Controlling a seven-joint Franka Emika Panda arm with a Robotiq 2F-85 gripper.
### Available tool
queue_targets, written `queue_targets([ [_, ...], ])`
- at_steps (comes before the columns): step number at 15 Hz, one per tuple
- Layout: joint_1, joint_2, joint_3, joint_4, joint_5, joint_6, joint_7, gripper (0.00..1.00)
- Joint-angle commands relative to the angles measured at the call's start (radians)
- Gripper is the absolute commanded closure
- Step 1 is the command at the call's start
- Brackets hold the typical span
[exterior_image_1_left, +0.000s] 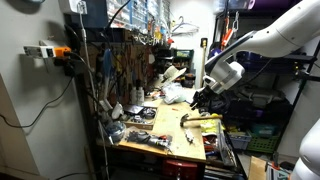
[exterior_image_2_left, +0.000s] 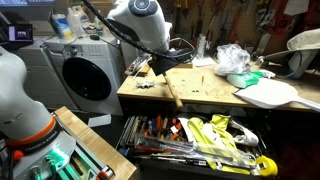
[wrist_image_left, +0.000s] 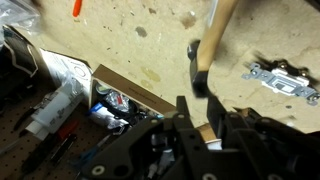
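Worktop (wrist_image_left: 120, 40): pale wood, stained; fills the upper wrist view and carries the loose items.
Drawer (exterior_image_2_left: 190, 140): pulled out below the worktop's front edge, crammed with hand tools; in the wrist view it is out of sight.
Pincer (wrist_image_left: 200, 125): low over the worktop near its front edge, jaws partly open; I cannot tell whether anything is caught between them.
Hammer (wrist_image_left: 205, 60): at 12 o'clock from the pincer, by the fingertips. Its dark head is nearest the pincer and its wooden handle runs off toward 1 o'clock.
Switch (wrist_image_left: 280, 72): metal-framed, flat on the worktop at 2 o'clock from the pincer, apart from the hammer.
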Motion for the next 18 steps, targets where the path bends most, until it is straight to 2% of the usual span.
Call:
queue_targets([
  [1, 0.068, -0.005, -0.072, -0.001, -0.016, 0.008, 0.011, 0.72],
  [12, 0.067, -0.006, -0.077, -0.001, -0.014, 0.008, 0.011, 0.72],
  [13, 0.067, -0.006, -0.077, -0.001, -0.014, 0.008, 0.011, 0.47],
  [14, 0.069, -0.004, -0.076, -0.005, -0.049, 0.02, 0.038, 0.46],
  [18, 0.079, -0.004, -0.095, -0.031, -0.277, 0.024, 0.201, 0.17],
])
